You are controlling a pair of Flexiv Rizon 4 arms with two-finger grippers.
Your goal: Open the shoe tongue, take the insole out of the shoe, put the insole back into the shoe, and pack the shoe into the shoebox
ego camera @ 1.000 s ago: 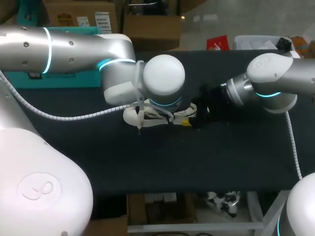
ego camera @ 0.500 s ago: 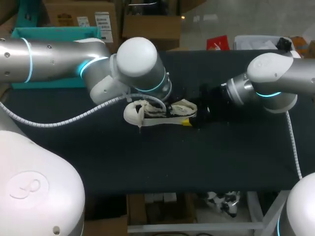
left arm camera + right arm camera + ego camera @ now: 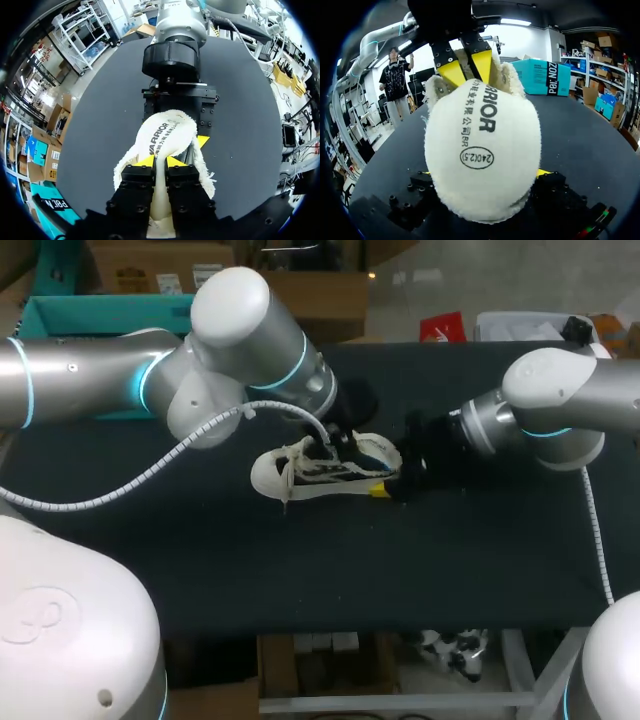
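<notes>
A white canvas shoe (image 3: 290, 476) stands on its sole on the black table (image 3: 300, 570), toe to the left. My left gripper (image 3: 338, 443) hangs over its middle, shut on the frayed white insole (image 3: 162, 137), which it holds pulled up and away from the laces. From the heel end, the printed heel part of the insole (image 3: 482, 150) stands upright, with the left gripper's yellow fingertips (image 3: 452, 72) pinching its far edge. My right gripper (image 3: 395, 478) holds the heel, one yellow-tipped finger on each side of it (image 3: 484, 173).
A teal shoebox (image 3: 100, 315) stands at the table's back left edge, behind my left arm; it also shows past the shoe (image 3: 540, 75). A white cable (image 3: 150, 475) droops from the left arm over the table.
My left arm has swung back and to the left, uncovering the shoe. Its gripper has drawn the insole up, and the shoe's mouth now gapes. The right arm has not moved.
</notes>
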